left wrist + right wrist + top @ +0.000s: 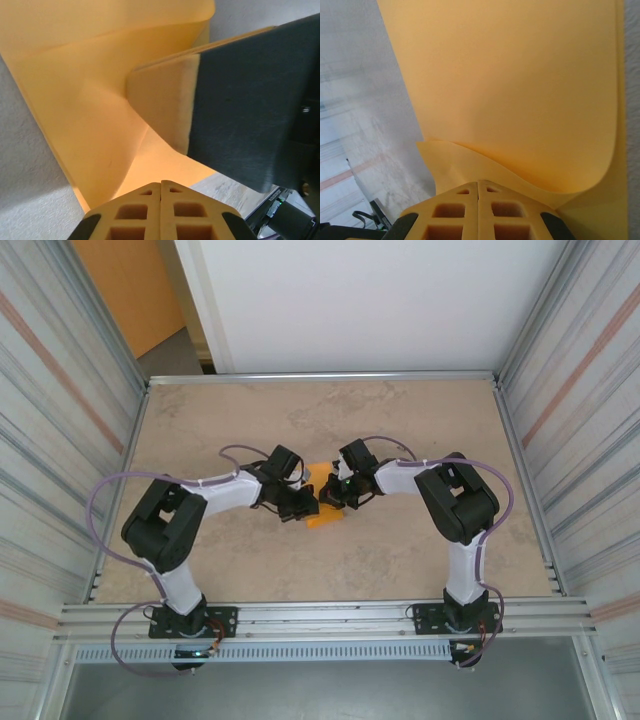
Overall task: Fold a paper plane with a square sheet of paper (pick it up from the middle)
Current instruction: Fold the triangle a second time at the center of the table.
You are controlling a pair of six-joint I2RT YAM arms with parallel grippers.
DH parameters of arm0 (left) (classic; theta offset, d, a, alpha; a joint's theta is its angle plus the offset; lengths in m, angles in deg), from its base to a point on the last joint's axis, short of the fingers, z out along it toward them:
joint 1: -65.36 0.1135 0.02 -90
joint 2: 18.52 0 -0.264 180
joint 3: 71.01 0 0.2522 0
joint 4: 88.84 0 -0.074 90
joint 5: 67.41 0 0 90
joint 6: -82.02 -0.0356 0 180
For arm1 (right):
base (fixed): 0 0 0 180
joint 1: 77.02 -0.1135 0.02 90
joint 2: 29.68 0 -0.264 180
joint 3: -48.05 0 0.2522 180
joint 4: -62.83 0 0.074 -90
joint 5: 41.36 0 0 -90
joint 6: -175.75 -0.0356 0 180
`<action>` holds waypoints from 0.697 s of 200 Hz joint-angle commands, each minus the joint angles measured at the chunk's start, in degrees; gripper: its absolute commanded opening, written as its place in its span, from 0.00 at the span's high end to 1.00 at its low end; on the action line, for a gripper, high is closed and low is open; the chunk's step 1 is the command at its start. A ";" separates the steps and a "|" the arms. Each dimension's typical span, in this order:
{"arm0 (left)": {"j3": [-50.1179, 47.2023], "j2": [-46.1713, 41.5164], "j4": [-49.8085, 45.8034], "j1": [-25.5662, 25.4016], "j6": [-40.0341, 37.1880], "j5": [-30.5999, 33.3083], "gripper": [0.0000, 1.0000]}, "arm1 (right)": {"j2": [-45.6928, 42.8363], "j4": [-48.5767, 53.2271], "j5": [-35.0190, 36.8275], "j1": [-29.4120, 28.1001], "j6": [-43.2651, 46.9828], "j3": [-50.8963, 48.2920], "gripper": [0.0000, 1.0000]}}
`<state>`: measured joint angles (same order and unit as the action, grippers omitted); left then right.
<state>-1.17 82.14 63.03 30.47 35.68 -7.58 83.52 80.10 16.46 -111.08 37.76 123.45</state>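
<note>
The square sheet of paper (323,511) is bright orange and partly folded. It sits at the middle of the table between my two grippers. My left gripper (305,504) comes in from the left. In the left wrist view its jaws (161,183) are shut at the edge of the bent paper (90,100), and a dark finger of the right gripper (240,110) lies against the sheet. My right gripper (336,494) comes in from the right. Its jaws (478,182) are shut where a curled layer of the paper (520,85) runs into them. Both arms hide most of the sheet from above.
The beige table (400,420) is ringed by a metal frame (320,376) and corrugated side walls. An orange wall panel (120,290) and a white wall stand behind it. Open tabletop lies to the far side and near side of the grippers.
</note>
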 commanded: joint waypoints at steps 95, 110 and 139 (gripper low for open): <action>2.22 3.93 0.46 -0.30 -1.62 -1.21 0.96 | 6.15 8.27 7.82 0.20 -2.90 -3.43 1.00; 2.62 4.00 -0.26 -0.27 -2.38 -0.83 0.96 | 6.30 8.36 7.66 0.23 -2.90 -3.33 1.00; 3.29 4.07 -2.16 -0.34 -3.64 0.40 0.96 | 6.50 8.61 7.66 0.31 -3.03 -3.29 1.00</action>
<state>0.58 85.68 63.73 30.36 34.43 -8.17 83.85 79.86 15.47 -110.78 36.28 123.45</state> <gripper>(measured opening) 0.066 0.060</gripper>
